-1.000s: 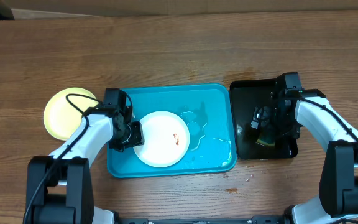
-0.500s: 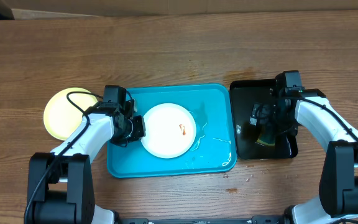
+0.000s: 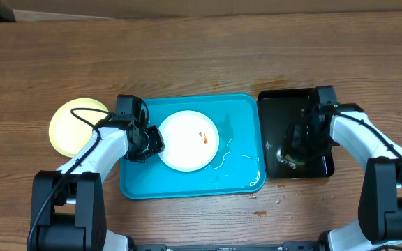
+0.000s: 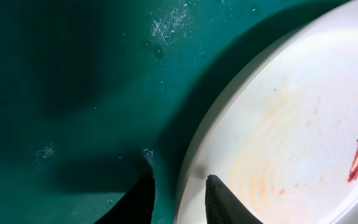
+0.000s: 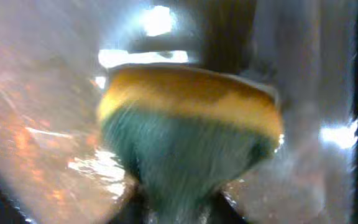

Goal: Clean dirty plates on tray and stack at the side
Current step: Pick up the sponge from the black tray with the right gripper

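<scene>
turquoise tray (image 3: 243, 111) — wet | white plate (image 3: 189, 140) — red smear, lying in it | yellow-green plate (image 3: 68, 129) — outside, just left

Heavy blur smears the yellow-and-green sponge (image 5: 188, 124) in the right wrist view. The left wrist frame crops the white plate (image 4: 291, 137) at right and bottom, and the left gripper (image 4: 179, 183) to fingertips. Overhead, the right gripper (image 3: 293, 139) merges into the black tray (image 3: 274, 104), jaws indistinct.

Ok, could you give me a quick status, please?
Left gripper open around rim of white plate, in turquoise tray. Right gripper shut on sponge over black tray. Red smear on plate; nothing in the way.
</scene>
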